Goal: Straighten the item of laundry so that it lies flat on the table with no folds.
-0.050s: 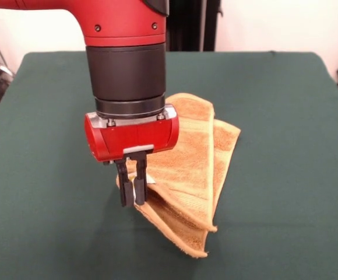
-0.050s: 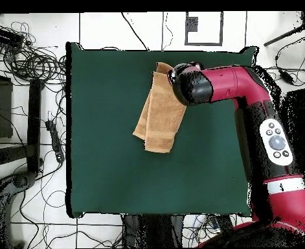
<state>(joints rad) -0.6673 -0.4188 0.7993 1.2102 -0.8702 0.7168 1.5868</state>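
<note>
folded towel [image 1: 189, 169], long axis front-to-back, gripper [image 1: 131, 189] at edge

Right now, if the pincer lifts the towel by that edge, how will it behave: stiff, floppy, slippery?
Probably floppy: the towel already lies folded in soft layers, so a lifted edge should drape and the rest trail. Likely light, a thin small cloth beside the pincer. Terry on the felt-like table may drag and bunch instead of sliding cleanly.
</note>
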